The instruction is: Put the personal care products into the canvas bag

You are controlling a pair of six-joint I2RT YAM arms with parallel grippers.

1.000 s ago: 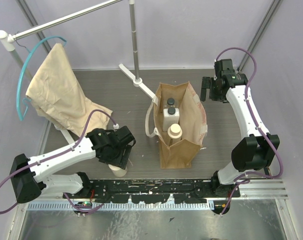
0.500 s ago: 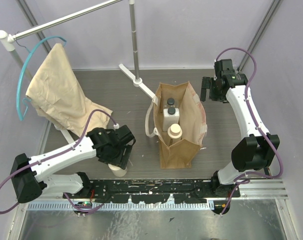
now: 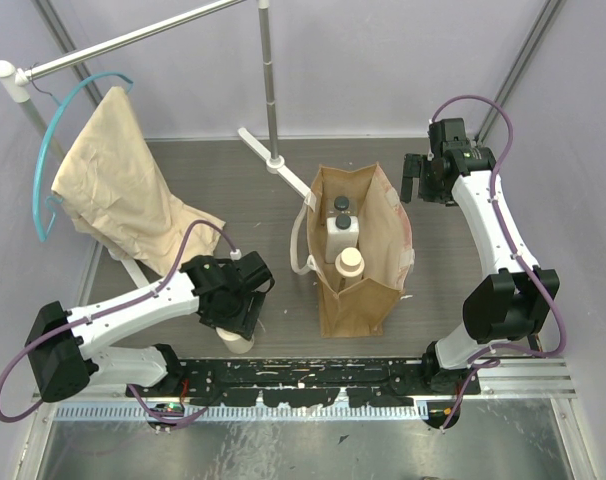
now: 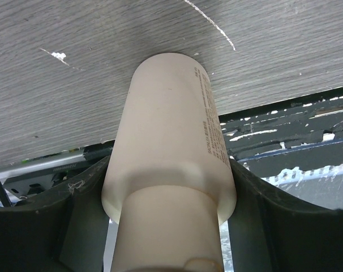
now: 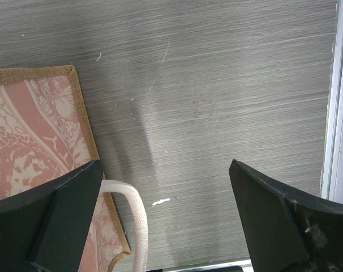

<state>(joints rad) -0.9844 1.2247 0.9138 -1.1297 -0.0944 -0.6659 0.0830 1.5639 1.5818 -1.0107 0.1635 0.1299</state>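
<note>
Left side first: the left gripper (image 3: 233,322) has its fingers snug against both sides of a cream cylindrical bottle (image 4: 168,130), down by the front-left of the table (image 3: 438,250) and well apart from the canvas bag (image 3: 358,310). I'd call this the grab step for the last one (three other bottles (image 3: 343,235) sit inside the bag). Next it needs a lift that clears the rim, then a move right. The left wrist view and the top view show the clamp. The right gripper (image 5: 166,170) hangs wide, holding nothing, above a strap handle (image 5: 136,207).
</note>
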